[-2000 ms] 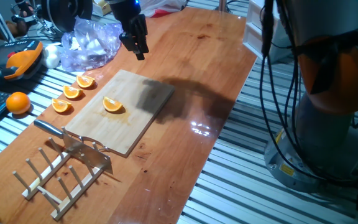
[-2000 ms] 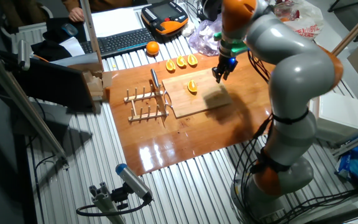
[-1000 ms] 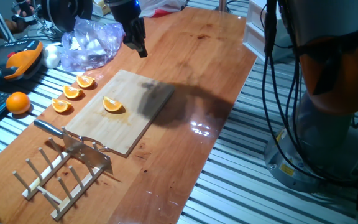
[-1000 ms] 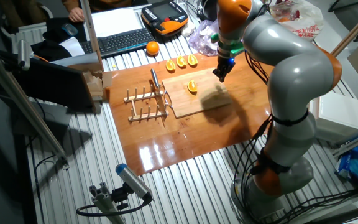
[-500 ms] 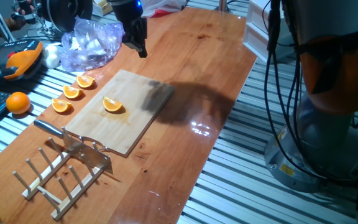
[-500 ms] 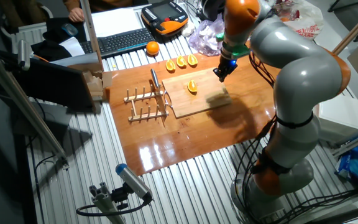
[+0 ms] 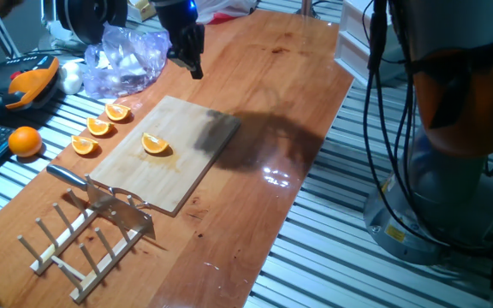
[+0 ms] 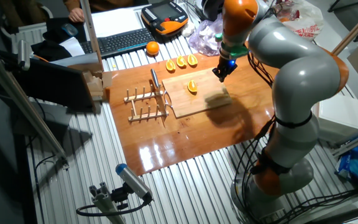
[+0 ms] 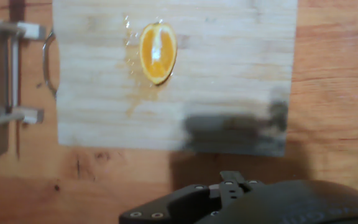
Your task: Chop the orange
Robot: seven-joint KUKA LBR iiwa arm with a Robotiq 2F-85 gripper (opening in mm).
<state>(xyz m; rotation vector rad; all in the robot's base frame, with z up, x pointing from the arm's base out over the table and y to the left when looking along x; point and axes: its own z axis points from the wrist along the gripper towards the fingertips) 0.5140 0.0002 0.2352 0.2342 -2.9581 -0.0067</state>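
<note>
Orange wedge, bright flesh, pale pith, curved rind (image 7: pixel 154 144), lay centre-left on pale wooden chopping board (image 7: pixel 187 162). Juice smear around it: you should have judged it light, soft, slippery. Pin by rind ends. Black two-finger gripper (image 7: pixel 191 62) hovered upper left, holding nothing; it was fully shut.

Beside the wooden board (image 7: pixel 161 152): three orange wedges (image 7: pixel 99 127), a knife (image 7: pixel 68 177), a wooden rack (image 7: pixel 84 239). Farther off, a whole orange (image 7: pixel 25 140) and plastic bag (image 7: pixel 127 58).
</note>
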